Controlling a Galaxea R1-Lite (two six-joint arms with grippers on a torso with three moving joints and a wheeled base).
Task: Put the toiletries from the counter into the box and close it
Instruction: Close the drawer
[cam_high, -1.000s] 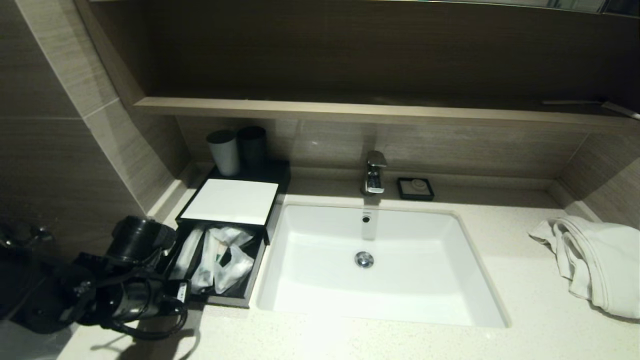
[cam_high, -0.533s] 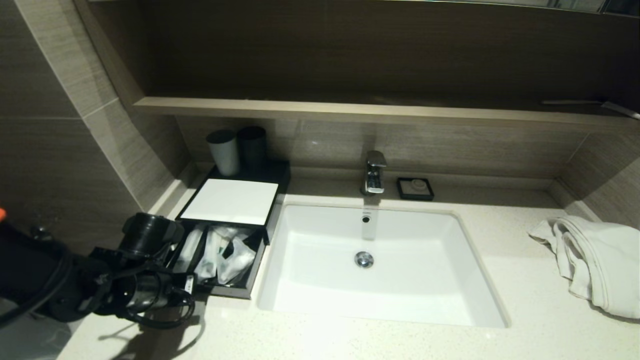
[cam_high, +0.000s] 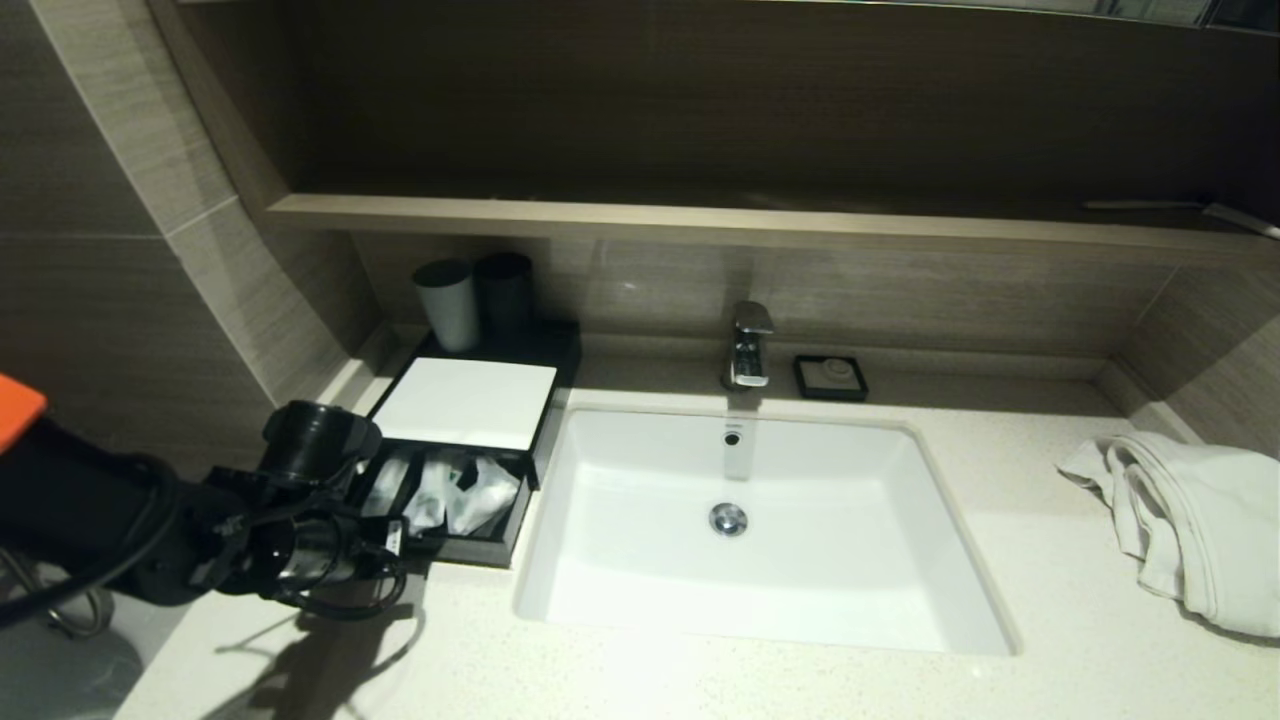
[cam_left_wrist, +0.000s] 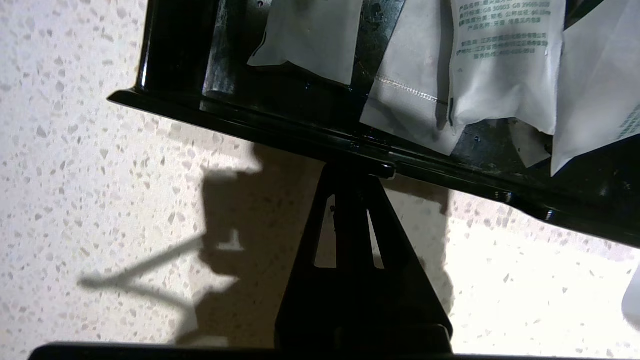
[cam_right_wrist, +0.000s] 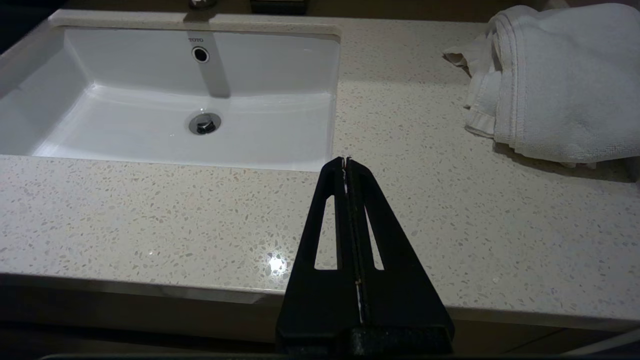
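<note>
You have the pale speckled table (cam_high: 760, 680) spread across the scene, with the white sink basin (cam_high: 760, 540) sunk into its middle and a bunched white towel (cam_high: 1190, 520) lying far off on the robot's right. Against the back left corner sits the box (cam_high: 465, 400) — black, with a white top panel — and its front drawer (cam_high: 470, 550) stands partly pulled out toward you. The toiletries (cam_high: 455, 495) lie inside that drawer: white plastic packets, some with green print, piled loosely together. A pale grey cup and a dark cup (cam_high: 475, 295) stand behind the box, a chrome tap (cam_high: 748, 345) rises behind the basin, and a small black soap dish (cam_high: 830, 377) sits just beside the tap.

Your left tool (cam_left_wrist: 357, 172) is at the drawer's front edge, its fingers pressed together with nothing between them — the tips touch the black front rim. Your right tool (cam_right_wrist: 346, 161) hangs above the table's near edge, near the basin's corner, fingers likewise pressed together and holding nothing.
</note>
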